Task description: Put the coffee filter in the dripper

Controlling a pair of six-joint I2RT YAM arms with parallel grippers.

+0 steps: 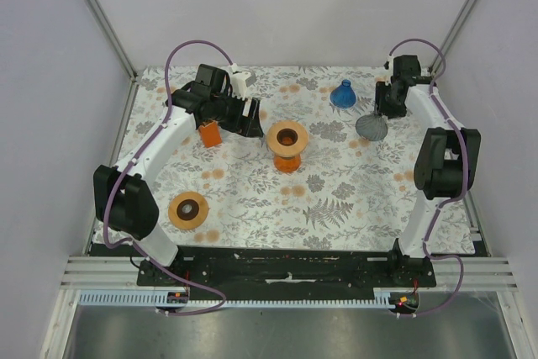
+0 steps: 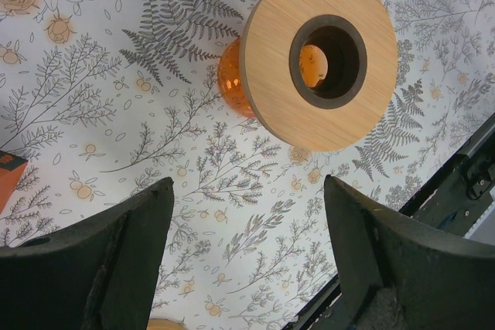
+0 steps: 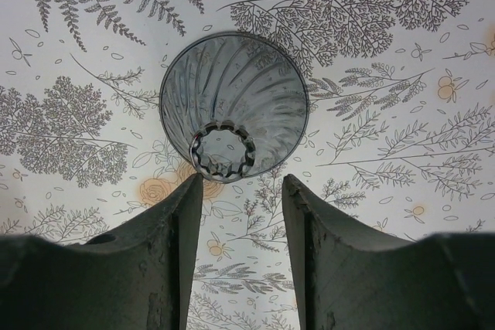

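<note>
Right gripper [image 3: 241, 185]: jaws parted, holding nothing, above grey cone [image 3: 232, 98], likely filter. Step: approach for grasp. Next: lower, straddle cone, clench.

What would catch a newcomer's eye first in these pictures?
A round wooden disc with a dark hole, on an orange glass base, stands mid-table on the flower-printed cloth. At the far right, the right gripper hovers, open, close to a clear ribbed cone, with a blue ribbed cone nearby.
</note>
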